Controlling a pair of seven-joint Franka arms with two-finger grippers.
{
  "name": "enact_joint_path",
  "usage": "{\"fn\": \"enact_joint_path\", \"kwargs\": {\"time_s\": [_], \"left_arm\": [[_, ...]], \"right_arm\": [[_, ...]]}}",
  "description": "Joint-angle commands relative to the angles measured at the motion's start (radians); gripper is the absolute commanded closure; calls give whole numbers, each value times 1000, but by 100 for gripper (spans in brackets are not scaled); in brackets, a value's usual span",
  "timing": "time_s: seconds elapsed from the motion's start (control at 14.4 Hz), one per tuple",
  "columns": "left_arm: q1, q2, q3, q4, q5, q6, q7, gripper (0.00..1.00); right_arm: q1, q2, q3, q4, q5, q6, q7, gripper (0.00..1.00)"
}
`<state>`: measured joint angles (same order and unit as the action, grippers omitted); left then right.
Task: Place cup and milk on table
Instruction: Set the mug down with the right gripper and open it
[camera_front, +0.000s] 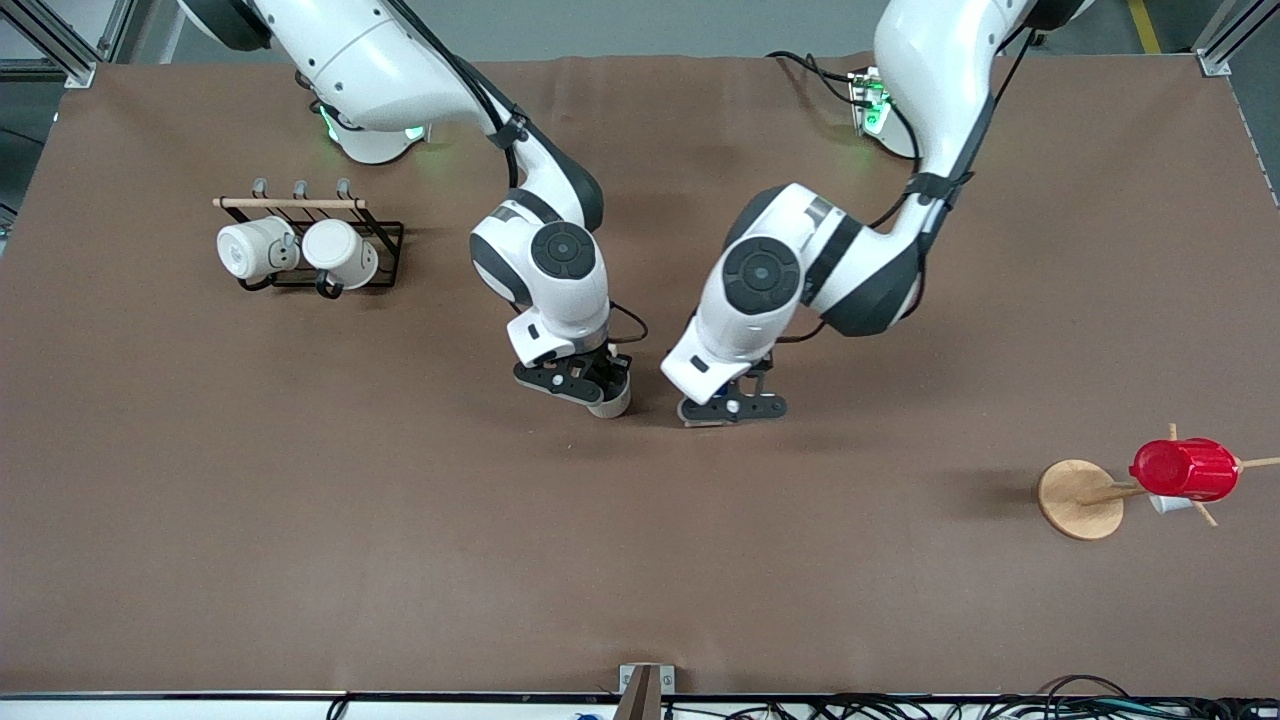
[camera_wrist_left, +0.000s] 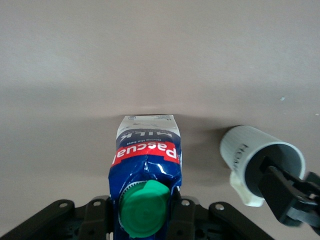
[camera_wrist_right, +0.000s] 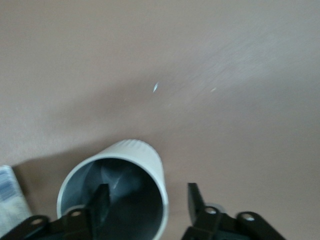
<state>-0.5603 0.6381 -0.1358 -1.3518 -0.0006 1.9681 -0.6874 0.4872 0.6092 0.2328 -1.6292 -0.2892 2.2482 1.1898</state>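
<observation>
The cream-beige cup (camera_front: 612, 403) stands upright on the brown table (camera_front: 300, 520) near its middle. My right gripper (camera_front: 585, 385) is open over it, one finger inside the dark grey bowl (camera_wrist_right: 100, 205) and the other outside the rim with a gap; the cup wall (camera_wrist_right: 147, 157) is between them. My left gripper (camera_front: 732, 408) is beside it toward the left arm's end, shut on the top of the blue milk carton (camera_wrist_left: 145, 155) with its green cap (camera_wrist_left: 145, 207). The carton's base looks to rest on the table. The cup also shows in the left wrist view (camera_wrist_left: 242, 147).
A black rack (camera_front: 385, 250) with two whiter mugs (camera_front: 255, 248) stands toward the right arm's end. A round wooden disc (camera_front: 1070, 498) with pegs holds a red plastic cup (camera_front: 1185, 468) toward the left arm's end.
</observation>
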Motion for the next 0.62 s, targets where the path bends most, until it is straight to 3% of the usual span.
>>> {"fn": "enact_joint_path", "kwargs": {"time_s": [0.0, 0.55], "left_arm": [[-32, 26, 8, 66, 1, -25, -38, 71], [-70, 63, 13, 99, 1, -18, -61, 71]], "right_arm": [[-80, -173, 16, -32, -8, -166, -88, 0], [-452, -538, 16, -78, 175, -445, -542, 0]]}}
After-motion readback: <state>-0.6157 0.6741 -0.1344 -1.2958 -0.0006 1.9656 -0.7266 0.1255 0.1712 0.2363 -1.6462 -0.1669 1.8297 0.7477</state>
